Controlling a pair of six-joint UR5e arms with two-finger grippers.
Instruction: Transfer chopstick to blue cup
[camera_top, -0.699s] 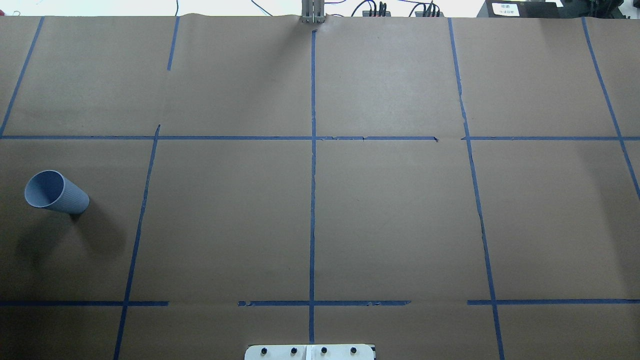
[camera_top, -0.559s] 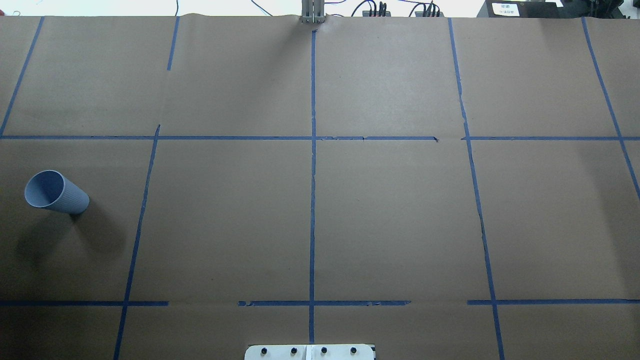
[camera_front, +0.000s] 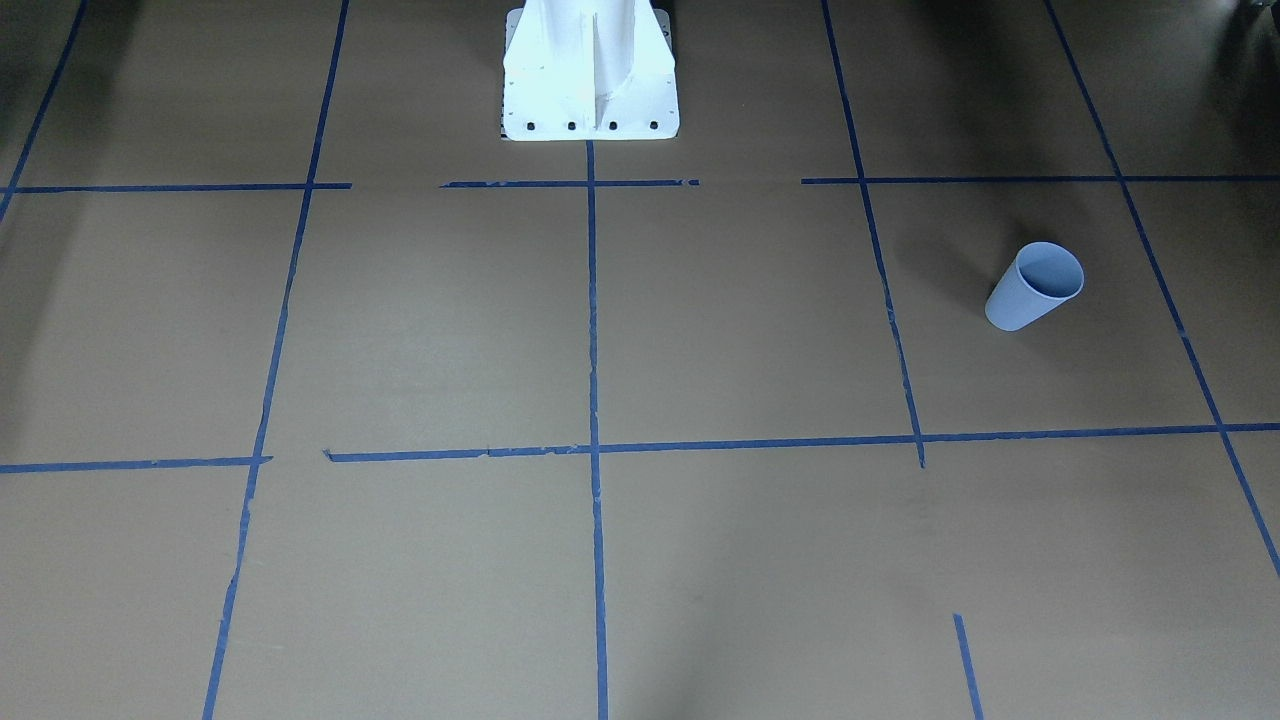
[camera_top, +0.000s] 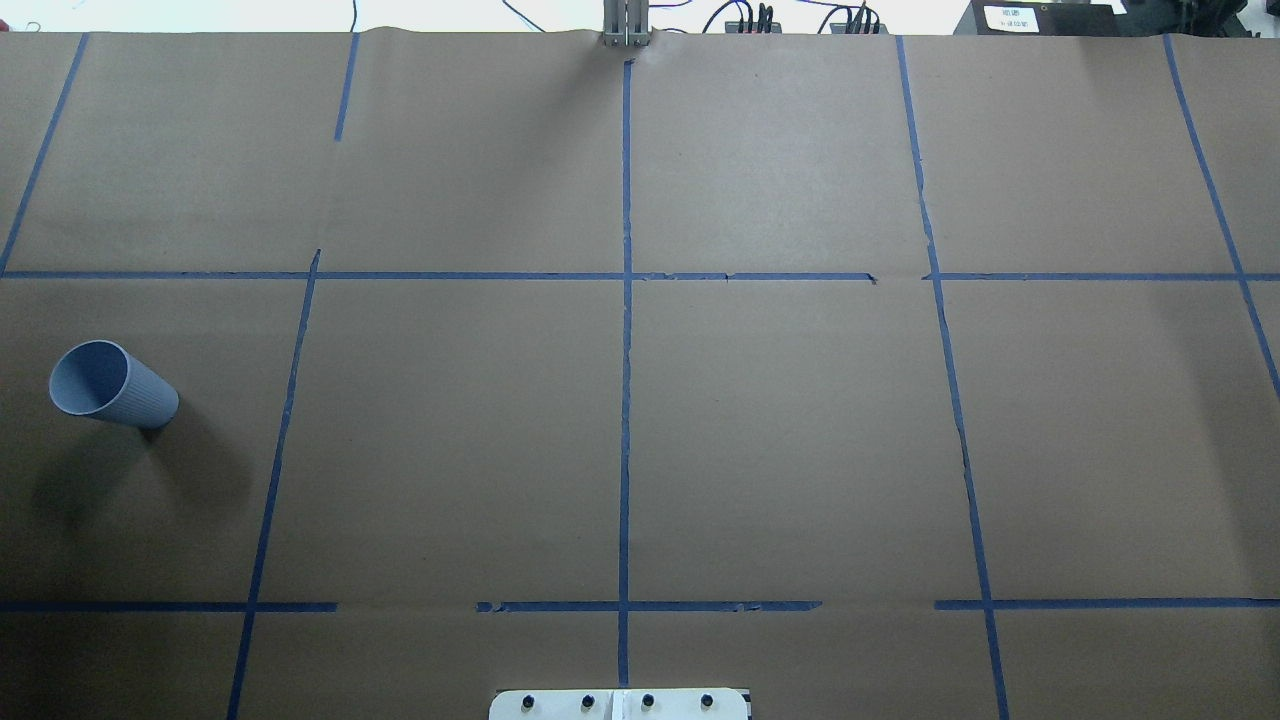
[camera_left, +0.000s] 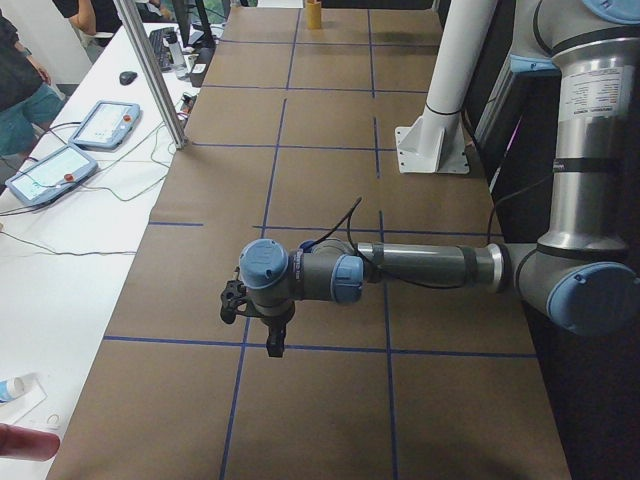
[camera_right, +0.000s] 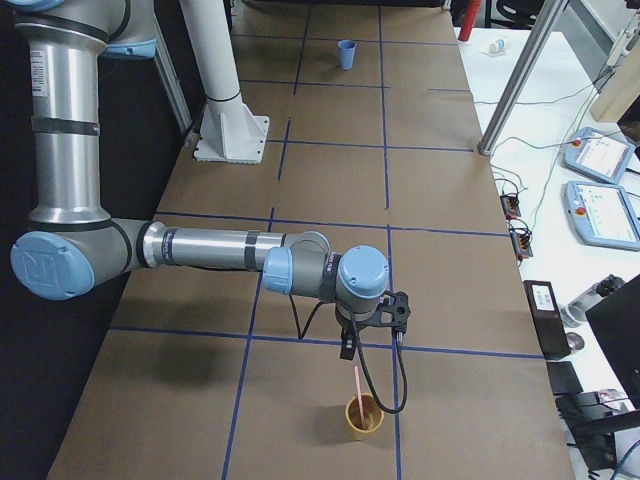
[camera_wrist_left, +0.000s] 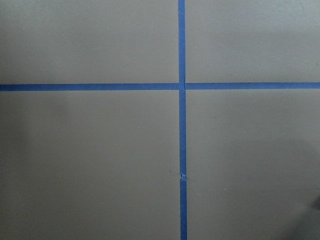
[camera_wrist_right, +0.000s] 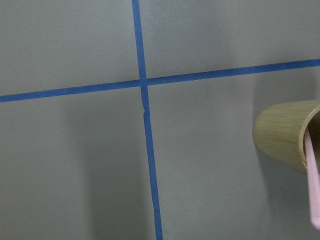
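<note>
The blue cup (camera_top: 112, 385) stands upright at the table's left side; it also shows in the front view (camera_front: 1035, 285) and far off in the right side view (camera_right: 346, 53). One pink chopstick (camera_right: 356, 385) stands in a tan cup (camera_right: 364, 416) at the table's right end; both show at the right edge of the right wrist view, chopstick (camera_wrist_right: 312, 180) and cup (camera_wrist_right: 282, 135). My right gripper (camera_right: 347, 345) hangs just beyond that cup. My left gripper (camera_left: 272, 342) hangs over the table's left end. I cannot tell whether either is open or shut.
Blue tape lines (camera_top: 625, 400) mark a grid on the brown paper table cover. The robot's white base (camera_front: 590, 70) stands at the near middle edge. Pendants and cables (camera_right: 600, 185) lie on a white side table beyond the far edge.
</note>
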